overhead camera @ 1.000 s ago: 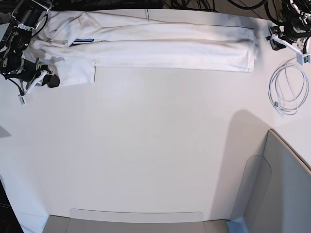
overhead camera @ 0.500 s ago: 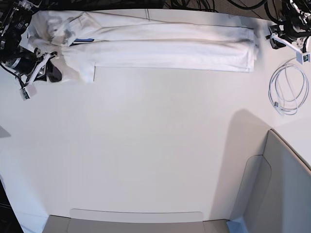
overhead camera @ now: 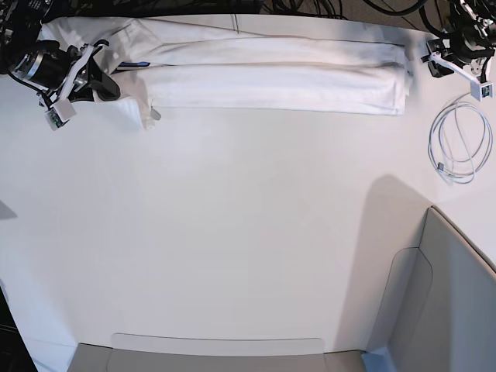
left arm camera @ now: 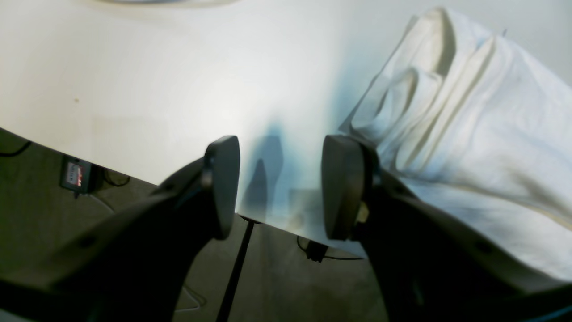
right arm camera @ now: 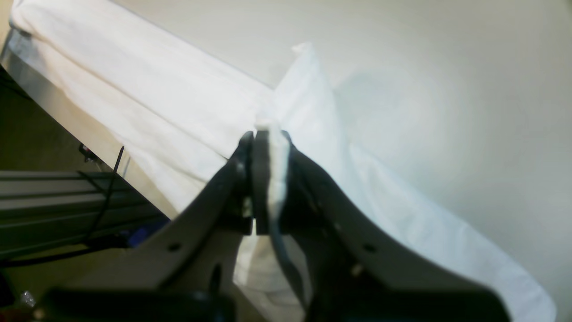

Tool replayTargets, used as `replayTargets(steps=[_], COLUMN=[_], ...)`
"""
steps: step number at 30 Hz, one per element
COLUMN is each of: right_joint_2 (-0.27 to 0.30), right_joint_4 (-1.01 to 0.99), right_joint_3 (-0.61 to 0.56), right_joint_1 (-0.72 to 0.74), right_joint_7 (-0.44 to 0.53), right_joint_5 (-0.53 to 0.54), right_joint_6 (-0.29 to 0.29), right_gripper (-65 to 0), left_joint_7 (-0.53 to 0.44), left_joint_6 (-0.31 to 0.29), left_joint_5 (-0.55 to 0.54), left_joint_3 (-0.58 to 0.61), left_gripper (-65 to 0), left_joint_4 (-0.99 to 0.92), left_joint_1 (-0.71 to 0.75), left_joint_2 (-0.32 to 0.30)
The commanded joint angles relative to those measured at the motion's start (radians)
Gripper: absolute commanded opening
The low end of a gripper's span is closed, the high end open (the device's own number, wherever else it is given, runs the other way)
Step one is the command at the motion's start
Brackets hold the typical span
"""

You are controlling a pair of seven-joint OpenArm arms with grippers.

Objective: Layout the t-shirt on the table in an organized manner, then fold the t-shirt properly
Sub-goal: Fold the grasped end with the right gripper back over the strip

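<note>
The white t-shirt (overhead camera: 271, 77) lies as a long folded strip along the far edge of the table (overhead camera: 232, 232). My right gripper (overhead camera: 108, 84) is at the strip's left end, shut on a lifted flap of the shirt. In the right wrist view the right gripper (right arm camera: 268, 179) pinches a fold of white cloth, and the rest of the t-shirt (right arm camera: 178, 103) stretches away behind it. My left gripper (overhead camera: 439, 66) hovers just off the strip's right end. In the left wrist view the left gripper (left arm camera: 279, 188) is open and empty over the table edge, with the t-shirt (left arm camera: 469, 112) beside its right finger.
A coiled white cable (overhead camera: 461, 143) lies on the table at the right. A grey angular bin (overhead camera: 457, 294) fills the near right corner. Dark cables run behind the far edge.
My right gripper has moved up and to the right, carrying the shirt's left end over onto the strip. The left arm has stayed put.
</note>
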Motion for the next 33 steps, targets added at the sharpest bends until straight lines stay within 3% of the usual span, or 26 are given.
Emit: replayTargets(steps=[1, 10, 16, 27, 33], right_joint_2=[0.015, 0.030, 0.070, 0.136, 0.139], right_joint_4=[0.013, 0.013, 0.013, 0.013, 0.013], right_joint_3=[-0.008, -0.130, -0.166, -0.272, -0.285], right_joint_1=[-0.014, -0.076, -0.083, -0.109, -0.119], right_joint_7=[0.010, 0.010, 0.010, 0.010, 0.010], right_joint_5=[0.023, 0.015, -0.097, -0.116, -0.190], right_joint_6=[0.007, 0.005, 0.005, 0.005, 0.005], right_gripper=[-65.0, -65.0, -65.0, -65.0, -65.0], left_joint_7=[-0.013, -0.013, -0.013, -0.013, -0.013], left_joint_6=[0.002, 0.003, 0.003, 0.003, 0.003], left_joint_5=[-0.008, -0.008, -0.008, -0.008, -0.008], left_joint_3=[-0.007, -0.007, -0.007, -0.007, -0.005], left_gripper=[-34.7, -34.7, -34.7, -34.7, -34.7], left_joint_4=[0.016, 0.016, 0.016, 0.016, 0.016], left_joint_1=[0.002, 0.002, 0.002, 0.002, 0.002], left_joint_2=[-0.015, -0.015, -0.014, -0.014, -0.014])
